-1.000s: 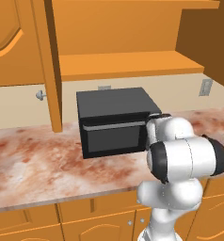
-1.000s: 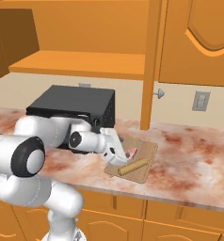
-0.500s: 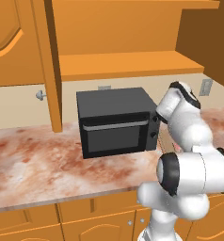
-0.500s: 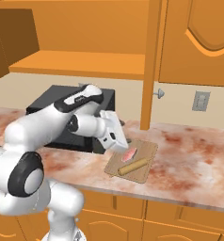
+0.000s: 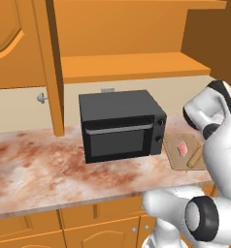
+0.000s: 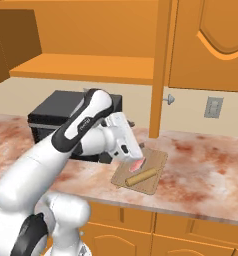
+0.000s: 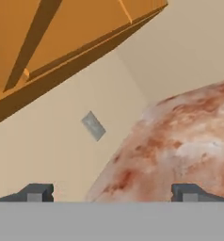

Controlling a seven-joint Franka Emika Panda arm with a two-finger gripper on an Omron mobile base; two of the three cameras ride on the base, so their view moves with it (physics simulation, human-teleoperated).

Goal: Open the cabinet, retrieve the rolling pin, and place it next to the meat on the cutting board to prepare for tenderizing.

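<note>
on cutting board: rolling pin beside meat

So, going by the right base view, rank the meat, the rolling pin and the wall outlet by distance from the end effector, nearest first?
1. The meat, on the cutting board just below the open, empty end effector.
2. The rolling pin, lying beside the meat on the board's near side.
3. The wall outlet, far off to the right on the back wall.
</note>
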